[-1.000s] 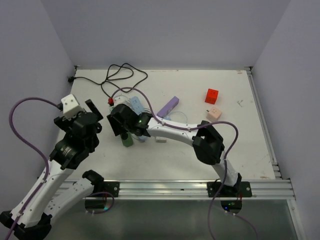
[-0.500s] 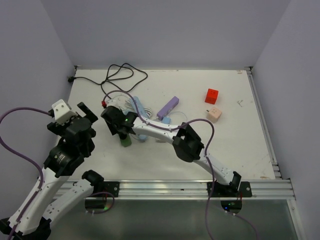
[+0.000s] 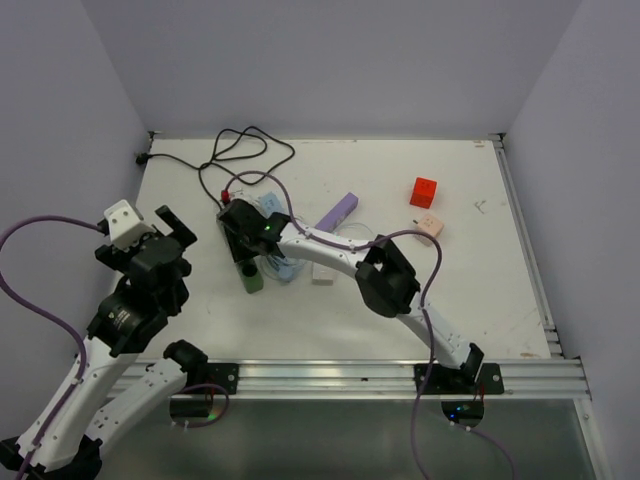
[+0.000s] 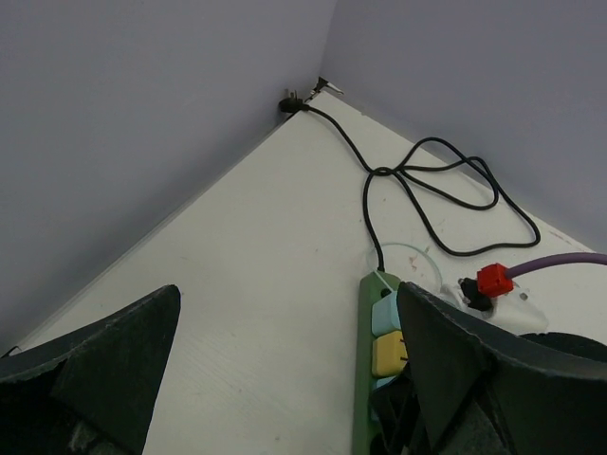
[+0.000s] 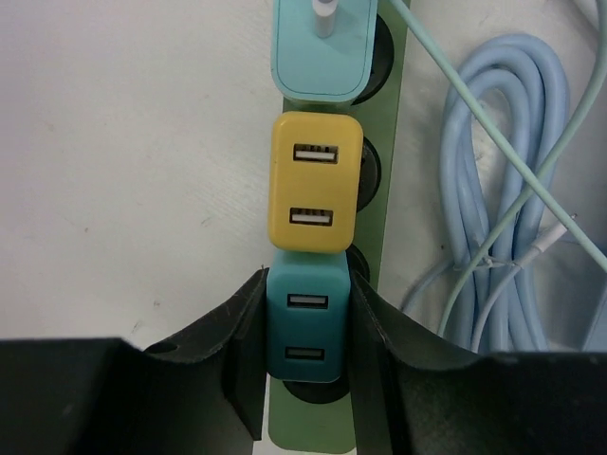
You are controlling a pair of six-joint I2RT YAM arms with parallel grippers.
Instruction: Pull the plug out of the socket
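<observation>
A green power strip, the socket (image 5: 387, 123), lies on the white table with three plugs in a row. They are light blue (image 5: 322, 47), yellow (image 5: 315, 185) and teal (image 5: 305, 327). My right gripper (image 5: 306, 296) is over the strip's near end, and its black fingers (image 5: 242, 341) press on both sides of the teal plug. In the top view that gripper (image 3: 250, 258) covers most of the strip (image 3: 254, 283). My left gripper (image 4: 285, 379) hangs open and empty to the left of the strip (image 4: 364, 389), over bare table.
A coiled light blue cable (image 5: 512, 190) lies right beside the strip. A black cord (image 3: 240, 150) loops at the back left. A purple bar (image 3: 337, 211), a red cube (image 3: 424, 191), a pink cube (image 3: 429, 227) and a white charger (image 3: 322, 274) lie to the right.
My right gripper's jaws have narrowed onto the teal plug, and its arm has shifted over the strip. My left arm shifted slightly to the left and is still moving.
</observation>
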